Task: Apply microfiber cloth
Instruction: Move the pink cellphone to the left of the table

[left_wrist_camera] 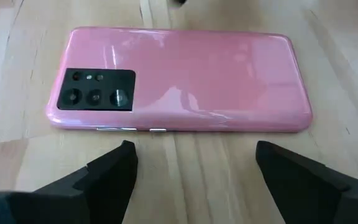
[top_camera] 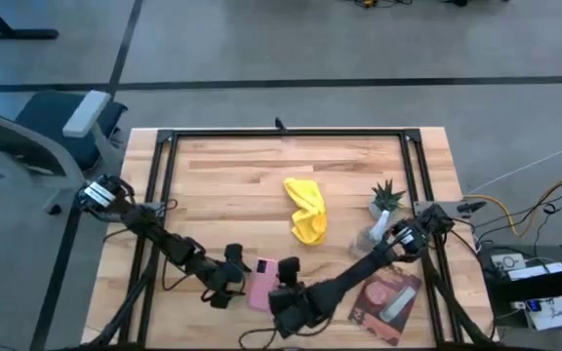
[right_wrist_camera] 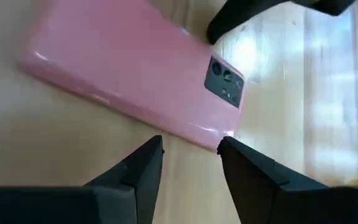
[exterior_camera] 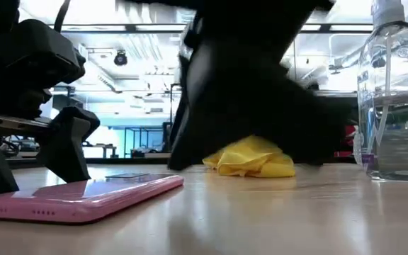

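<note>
The yellow microfiber cloth (top_camera: 307, 210) (exterior_camera: 250, 159) lies crumpled on the wooden table's middle, and neither gripper touches it. Nearer the front edge a pink phone (top_camera: 261, 283) (left_wrist_camera: 179, 78) lies flat, camera side up. My left gripper (top_camera: 232, 278) (left_wrist_camera: 194, 168) stands open just left of the phone. Its fingers are level and spread short of the phone's long edge. My right gripper (top_camera: 283, 283) (right_wrist_camera: 190, 149) is open at the phone's (right_wrist_camera: 135, 68) other side, with its fingertips at the long edge near the camera block. My right gripper has one fingertip (right_wrist_camera: 225, 146) at the phone's long edge (right_wrist_camera: 210, 134) beside the camera block, coming in tilted steeply down from the table's right. I cannot tell whether it touches. The phone lies flat on the table.
A clear spray bottle (top_camera: 374, 234) (exterior_camera: 399, 106) and a small potted plant (top_camera: 386, 200) stand right of the cloth. A pink-and-dark flat packet (top_camera: 386, 302) lies at the front right. A black frame (top_camera: 281, 136) runs around the tabletop.
</note>
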Tool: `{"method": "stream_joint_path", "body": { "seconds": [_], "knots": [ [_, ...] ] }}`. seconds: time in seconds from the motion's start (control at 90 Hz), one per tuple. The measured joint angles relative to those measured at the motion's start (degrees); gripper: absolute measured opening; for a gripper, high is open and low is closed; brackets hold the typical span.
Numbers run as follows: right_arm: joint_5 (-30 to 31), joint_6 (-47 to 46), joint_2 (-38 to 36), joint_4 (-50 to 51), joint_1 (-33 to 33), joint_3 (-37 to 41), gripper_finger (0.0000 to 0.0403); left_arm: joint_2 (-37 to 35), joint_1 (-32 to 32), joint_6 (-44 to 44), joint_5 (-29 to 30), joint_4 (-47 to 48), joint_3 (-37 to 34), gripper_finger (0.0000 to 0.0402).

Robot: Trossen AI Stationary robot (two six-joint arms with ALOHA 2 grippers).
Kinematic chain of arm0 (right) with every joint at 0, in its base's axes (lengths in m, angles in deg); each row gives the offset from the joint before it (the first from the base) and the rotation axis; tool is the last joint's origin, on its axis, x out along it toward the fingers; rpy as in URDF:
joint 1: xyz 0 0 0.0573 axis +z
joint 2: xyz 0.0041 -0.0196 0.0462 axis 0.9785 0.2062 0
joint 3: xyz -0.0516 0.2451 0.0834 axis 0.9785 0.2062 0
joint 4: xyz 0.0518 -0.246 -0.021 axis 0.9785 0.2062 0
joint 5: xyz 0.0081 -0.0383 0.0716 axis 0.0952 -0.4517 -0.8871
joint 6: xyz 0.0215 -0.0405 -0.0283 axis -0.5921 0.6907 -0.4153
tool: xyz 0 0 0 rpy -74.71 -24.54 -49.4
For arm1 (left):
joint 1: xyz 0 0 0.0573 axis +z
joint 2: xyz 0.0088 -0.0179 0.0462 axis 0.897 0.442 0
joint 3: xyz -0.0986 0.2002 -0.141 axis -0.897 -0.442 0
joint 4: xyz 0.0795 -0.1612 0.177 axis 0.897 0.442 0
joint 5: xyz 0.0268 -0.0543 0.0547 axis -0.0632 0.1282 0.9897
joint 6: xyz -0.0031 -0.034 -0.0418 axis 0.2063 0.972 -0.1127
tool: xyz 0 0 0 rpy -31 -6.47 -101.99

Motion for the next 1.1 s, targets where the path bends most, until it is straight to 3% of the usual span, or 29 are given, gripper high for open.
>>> {"method": "stream_joint_path", "body": {
  "seconds": [0.3,0.667,1.1],
  "knots": [
    [0.71,12.28,3.65,-3.88,-1.06,-0.22,0.0164,0.04,0.0,0.14,0.07,-0.46,-0.09,0.031],
    [0.65,26.37,4.81,-5.66,-1.3,-5.73,0.0138,0.07,0.02,-0.92,-0.09,-0.98,-0.11,0.031],
    [2.52,28.01,4.69,-8.97,-1.38,-8.6,0.0135,0.11,0.07,-0.59,0.04,-0.75,-0.05,0.031]
  ]
}}
